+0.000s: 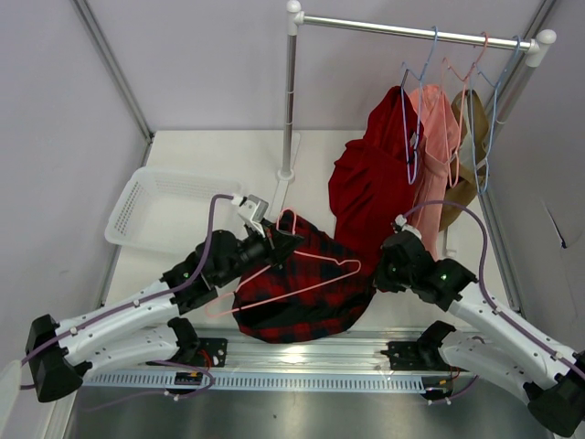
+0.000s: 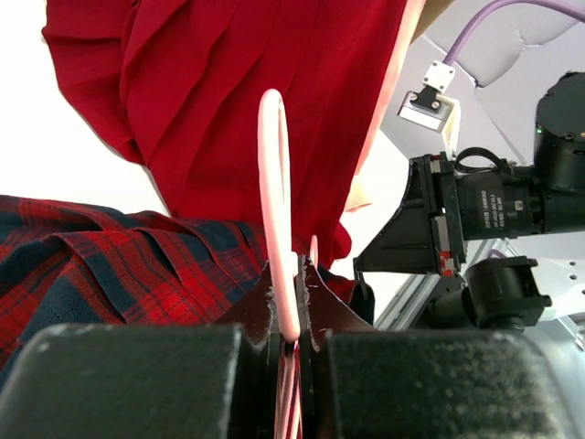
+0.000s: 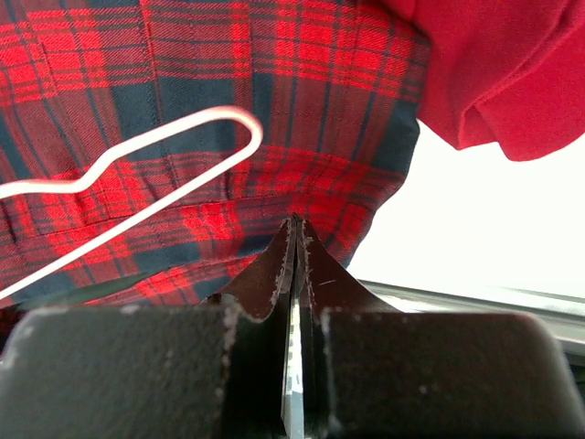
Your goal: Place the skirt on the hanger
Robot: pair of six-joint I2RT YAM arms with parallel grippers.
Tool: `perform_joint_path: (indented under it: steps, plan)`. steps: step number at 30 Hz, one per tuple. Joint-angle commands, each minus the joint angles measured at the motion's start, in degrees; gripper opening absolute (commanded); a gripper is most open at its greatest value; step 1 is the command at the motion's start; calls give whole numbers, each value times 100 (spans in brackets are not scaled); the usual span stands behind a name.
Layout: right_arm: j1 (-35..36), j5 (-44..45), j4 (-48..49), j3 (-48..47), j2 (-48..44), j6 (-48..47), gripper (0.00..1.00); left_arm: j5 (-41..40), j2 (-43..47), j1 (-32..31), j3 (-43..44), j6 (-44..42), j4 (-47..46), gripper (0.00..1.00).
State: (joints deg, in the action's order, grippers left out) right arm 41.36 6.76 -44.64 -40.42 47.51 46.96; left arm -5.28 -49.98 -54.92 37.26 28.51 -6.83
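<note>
We are finding no text, number or brand that we can read with any certainty. In the left wrist view we are seeing a few lines of fine white print on the black housing of the right arm (image 2: 498, 206), but the characters are too small and blurred to make out. In the top view we are seeing a small label (image 1: 189, 376) with orange marks on the rail near the left arm's base, and its writing is likewise too small to read.
</note>
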Motion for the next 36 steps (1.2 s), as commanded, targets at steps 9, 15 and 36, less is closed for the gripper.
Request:
perform_joint_path:
  steps: [9, 15, 36]
  plan:
    - [-93, 431, -36, -334, -251, 68, 0, 712, 234, 42, 27, 216, -99, 0]
    - [-93, 466, -79, -414, -286, 41, 0, 818, 234, 42, -34, 260, -143, 0]
    - [-93, 387, -124, -449, -321, -11, 0, 994, -56, 42, -61, 322, -530, 0]
